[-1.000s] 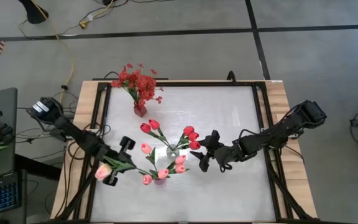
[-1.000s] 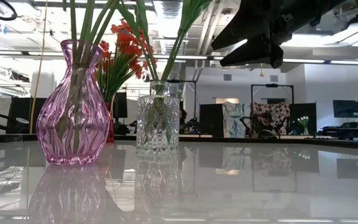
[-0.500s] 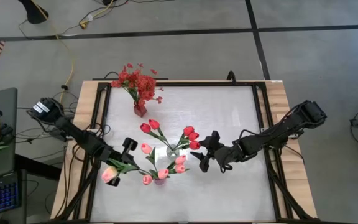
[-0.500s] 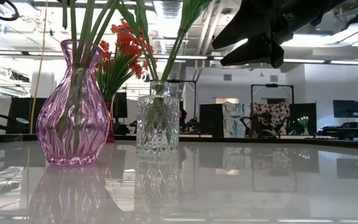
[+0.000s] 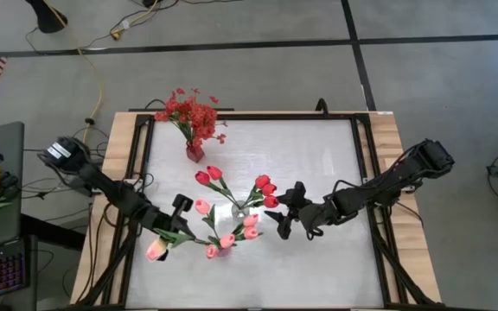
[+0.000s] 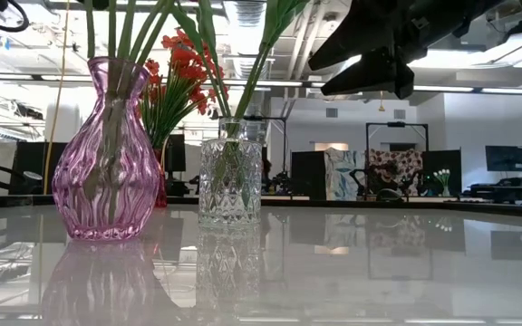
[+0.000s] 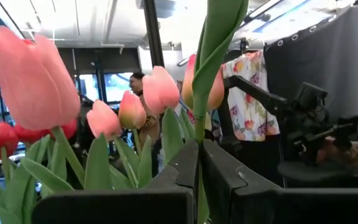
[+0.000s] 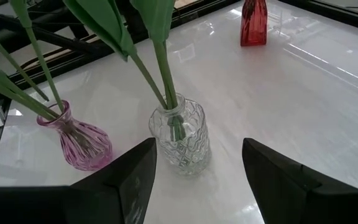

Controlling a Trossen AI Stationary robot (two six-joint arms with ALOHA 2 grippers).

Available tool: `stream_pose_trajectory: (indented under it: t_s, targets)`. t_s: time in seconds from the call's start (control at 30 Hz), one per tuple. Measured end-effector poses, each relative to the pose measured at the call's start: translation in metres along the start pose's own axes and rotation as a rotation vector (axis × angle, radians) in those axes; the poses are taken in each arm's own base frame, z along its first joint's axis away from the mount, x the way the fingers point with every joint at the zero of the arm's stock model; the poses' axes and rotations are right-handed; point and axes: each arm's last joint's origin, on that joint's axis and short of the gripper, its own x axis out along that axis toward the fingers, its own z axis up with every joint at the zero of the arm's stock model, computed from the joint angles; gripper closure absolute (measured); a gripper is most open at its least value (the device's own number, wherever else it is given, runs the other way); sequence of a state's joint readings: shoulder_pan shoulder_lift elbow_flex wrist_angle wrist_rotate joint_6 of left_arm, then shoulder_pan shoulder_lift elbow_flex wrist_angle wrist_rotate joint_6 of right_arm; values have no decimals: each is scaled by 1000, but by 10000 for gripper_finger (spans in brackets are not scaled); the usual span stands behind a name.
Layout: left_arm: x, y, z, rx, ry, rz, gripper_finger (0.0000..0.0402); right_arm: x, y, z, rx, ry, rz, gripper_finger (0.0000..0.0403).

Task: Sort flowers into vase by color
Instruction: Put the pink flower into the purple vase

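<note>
Overhead, table-level, two wrist views

Left arm: enters from the table's far-left edge and runs diagonally toward the near-centre. Left gripper (image 5: 173, 231) sits high over the near-left part of the table, fingers closed tight together on a thin green stem, as the left wrist view (image 7: 199, 163) confirms.

Right arm: enters from the right edge, elbow raised at the far right, forearm stretched leftward toward the table's centre. Right gripper (image 5: 285, 210) hangs above the surface just right of centre, pointing left. Its two dark fingers stand well apart in the right wrist view (image 8: 194, 171), with nothing between them. In the low view it (image 6: 370, 72) hangs high, clear of the tabletop.
</note>
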State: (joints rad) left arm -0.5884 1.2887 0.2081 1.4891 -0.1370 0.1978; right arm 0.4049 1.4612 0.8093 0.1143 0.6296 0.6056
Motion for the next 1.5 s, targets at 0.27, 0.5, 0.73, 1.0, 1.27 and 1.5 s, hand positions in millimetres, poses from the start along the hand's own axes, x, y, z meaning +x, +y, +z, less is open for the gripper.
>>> stream_pose_trajectory:
  t_s: [0.27, 0.5, 0.73, 1.0, 1.27, 1.5]
  targets:
    - [4, 2, -14, 11, 20, 16, 401, 0, 0, 0, 15, 1, 1, 138]
    - [4, 3, -13, 21, 19, 17, 401, 0, 0, 0, 16, 1, 1, 138]
    - [4, 3, -13, 22, 21, 13, 401, 0, 0, 0, 16, 1, 1, 138]
    - [8, 1, -11, -5, -8, -51, 401, -3, 5, -3, 16, 34, 55, 138]
    - [14, 0, -6, 10, -42, -87, 401, -12, 24, -21, -1, 89, 162, 138]
    - [20, 1, -5, 47, -43, -88, 401, 16, 46, -63, -119, 61, 241, 138]
